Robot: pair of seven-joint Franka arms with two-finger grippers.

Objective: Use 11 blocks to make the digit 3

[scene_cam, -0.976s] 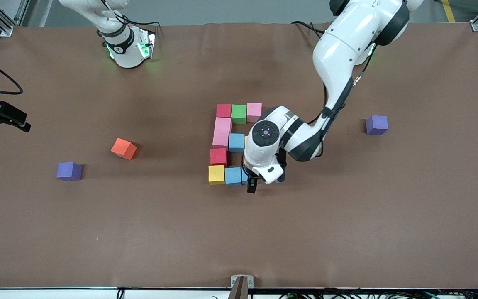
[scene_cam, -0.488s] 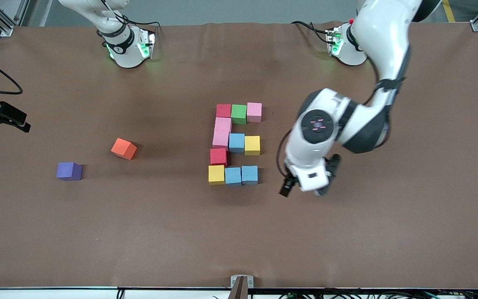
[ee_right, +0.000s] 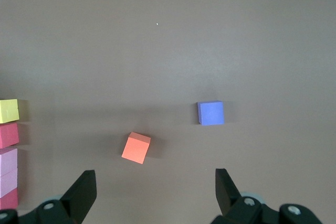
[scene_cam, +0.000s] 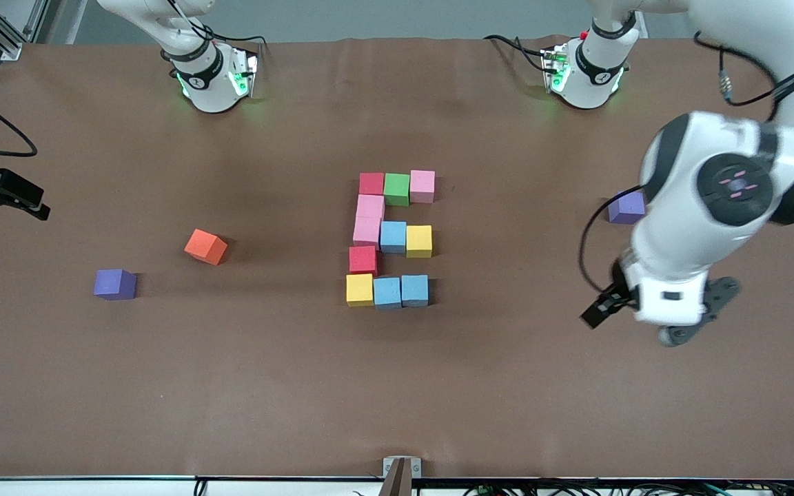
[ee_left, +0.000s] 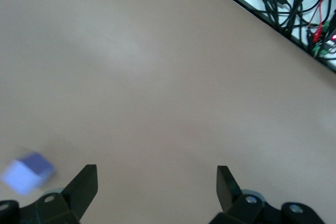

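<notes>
Left gripper (scene_cam: 635, 324) hangs empty with its fingers spread wide, having swung away from the blocks within the last second to sit over bare table toward the left arm's end, near a purple cube (scene_cam: 626, 207) half hidden by the arm. That retreat uncovers the digit 3 (scene_cam: 391, 238): eleven blocks in three rows of three joined down one side, reading mirrored like an E, so the figure looks finished. All eleven touch, though the pink pair in the spine sits slightly skewed. They are small matte foam cubes with soft edges on a brown, cloth-like table (scene_cam: 231, 386). Right gripper (ee_right: 155, 190), also spread and empty, waits above an orange cube (scene_cam: 205, 246) and a second purple cube (scene_cam: 114, 284).
</notes>
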